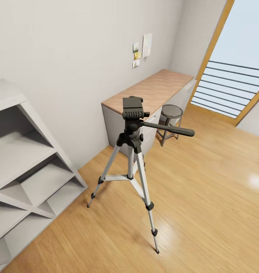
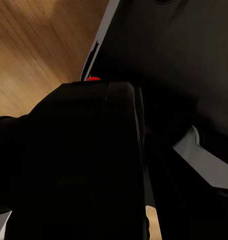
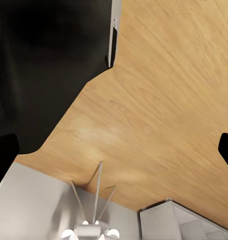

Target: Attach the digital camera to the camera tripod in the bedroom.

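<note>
The camera tripod (image 1: 131, 151) stands upright on the wood floor in the middle of the head view. Its silver legs are spread, its black head (image 1: 132, 109) is bare on top, and its pan handle (image 1: 175, 131) points right. In the left wrist view the digital camera (image 2: 78, 155) is a black body with a red dot (image 2: 93, 78), very close to the lens and held above the floor. My left gripper (image 2: 108, 165) is shut on it, and its dark fingers merge with the body. My right gripper (image 3: 114, 150) is open, with nothing but floor between its fingertips (image 3: 3, 155).
White cube shelving (image 1: 27, 170) stands against the wall at the left. A wood-topped desk (image 1: 152, 89) and a small dark round stool (image 1: 170, 113) stand behind the tripod. A tall window (image 1: 235, 76) is at the right. Open floor (image 1: 205, 197) lies in front of and right of the tripod.
</note>
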